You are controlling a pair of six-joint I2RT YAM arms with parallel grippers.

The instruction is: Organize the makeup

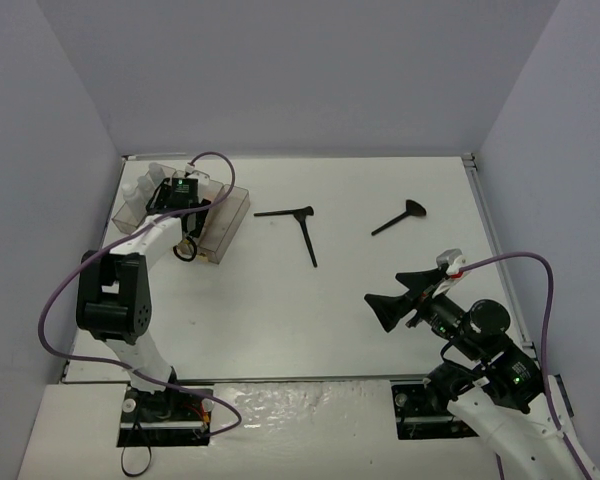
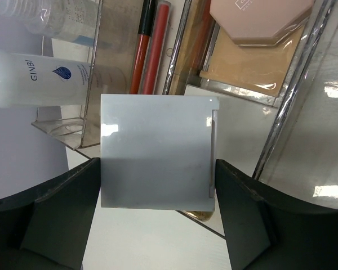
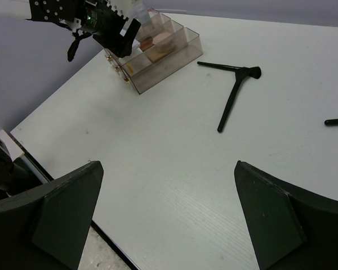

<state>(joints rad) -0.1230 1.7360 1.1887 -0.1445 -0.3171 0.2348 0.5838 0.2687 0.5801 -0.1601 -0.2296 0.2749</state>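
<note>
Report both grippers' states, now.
Left gripper: closed on a white square pad.
Right gripper: open, holding nothing.

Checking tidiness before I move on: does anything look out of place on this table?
Yes. Two black makeup brushes, meeting at an angle mid-table, and a third black brush to their right lie loose outside the clear plastic organizer tray.

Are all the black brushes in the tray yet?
No: a pair of brushes touching at their heads and a third brush lie on the table, outside the tray.
</note>
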